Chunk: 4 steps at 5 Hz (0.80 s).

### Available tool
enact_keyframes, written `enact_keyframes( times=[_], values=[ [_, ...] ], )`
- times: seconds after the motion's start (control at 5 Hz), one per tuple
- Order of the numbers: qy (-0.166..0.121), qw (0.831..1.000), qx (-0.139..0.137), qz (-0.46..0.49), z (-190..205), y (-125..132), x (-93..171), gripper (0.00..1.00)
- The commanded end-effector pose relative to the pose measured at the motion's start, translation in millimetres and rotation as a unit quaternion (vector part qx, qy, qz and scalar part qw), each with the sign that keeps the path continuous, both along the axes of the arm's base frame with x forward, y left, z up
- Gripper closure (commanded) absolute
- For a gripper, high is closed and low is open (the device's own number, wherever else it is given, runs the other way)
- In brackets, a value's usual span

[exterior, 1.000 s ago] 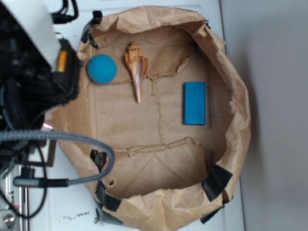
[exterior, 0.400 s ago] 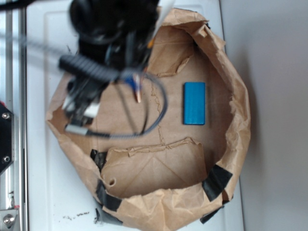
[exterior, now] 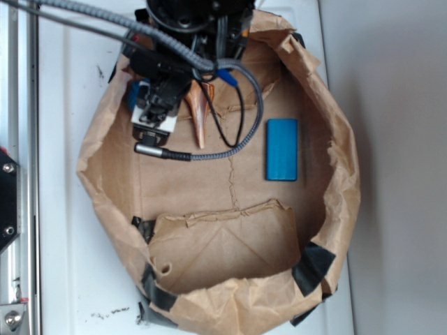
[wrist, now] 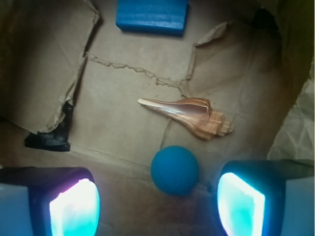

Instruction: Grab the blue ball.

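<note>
In the wrist view the blue ball (wrist: 174, 169) is a small round teal ball lying on the brown paper floor of the bag. My gripper (wrist: 157, 206) is open. The ball sits between the two glowing pads and slightly ahead of them, nearer the right pad (wrist: 241, 204) than the left pad (wrist: 74, 206), touching neither. In the exterior view my gripper (exterior: 150, 105) hangs over the bag's upper left corner, and the arm covers nearly all of the ball.
A tan spiral seashell (wrist: 189, 115) (exterior: 199, 115) lies just beyond the ball. A flat blue block (wrist: 152, 17) (exterior: 281, 149) lies farther off. The crumpled paper bag walls (exterior: 342, 160) ring the area, with black tape (wrist: 49, 140) on the paper at the left.
The arm has swung from the left edge of the exterior view into the bag, and now sits over the upper left corner, covering the ball that was plainly visible before.
</note>
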State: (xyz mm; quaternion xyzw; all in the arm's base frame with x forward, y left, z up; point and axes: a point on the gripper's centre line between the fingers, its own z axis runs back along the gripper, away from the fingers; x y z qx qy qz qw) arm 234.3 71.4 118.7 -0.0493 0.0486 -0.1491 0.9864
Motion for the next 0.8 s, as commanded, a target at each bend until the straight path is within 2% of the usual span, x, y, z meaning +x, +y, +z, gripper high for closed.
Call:
enact_keyframes(
  times=[0.0,0.2,0.4,0.6],
  values=[
    [-0.028,0.999,0.043,-0.010,-10,-17,6,0.00],
    [-0.042,0.998,0.042,-0.039,-15,-29,15,0.00],
    [-0.066,0.995,-0.004,-0.076,9,-45,18,0.00],
    [-0.067,0.995,-0.005,-0.079,7,-44,15,0.00]
  ],
)
